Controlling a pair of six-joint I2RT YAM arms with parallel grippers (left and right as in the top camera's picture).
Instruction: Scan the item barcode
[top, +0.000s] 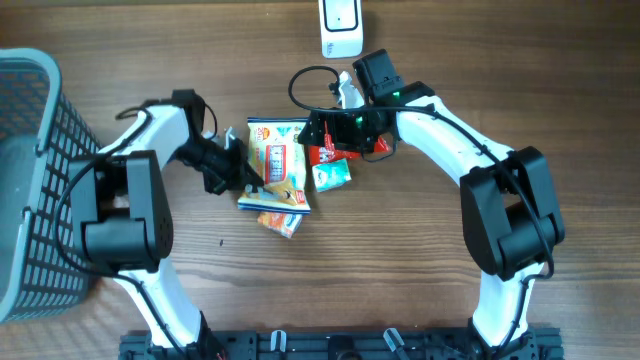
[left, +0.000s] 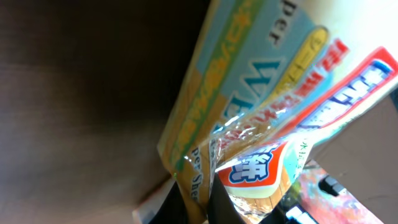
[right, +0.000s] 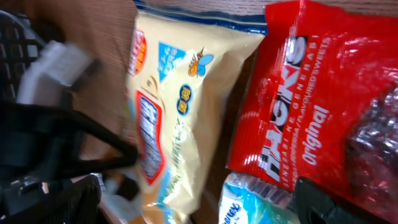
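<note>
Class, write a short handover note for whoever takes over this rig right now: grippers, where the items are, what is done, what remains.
Left gripper: shut on the yellow packet's left edge; packet lies on the pile.
Right gripper: open over the red packet, holding nothing.
White scanner: at the table's far edge, apart from the pile.
Done: packet gripped. Left: lift it, find its barcode, present it to the scanner.

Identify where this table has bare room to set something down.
Bare wood lies below the snack packets, between left arm and right arm, and top left between basket and scanner. Crowded: the centre, where left gripper and right gripper meet the packets.
</note>
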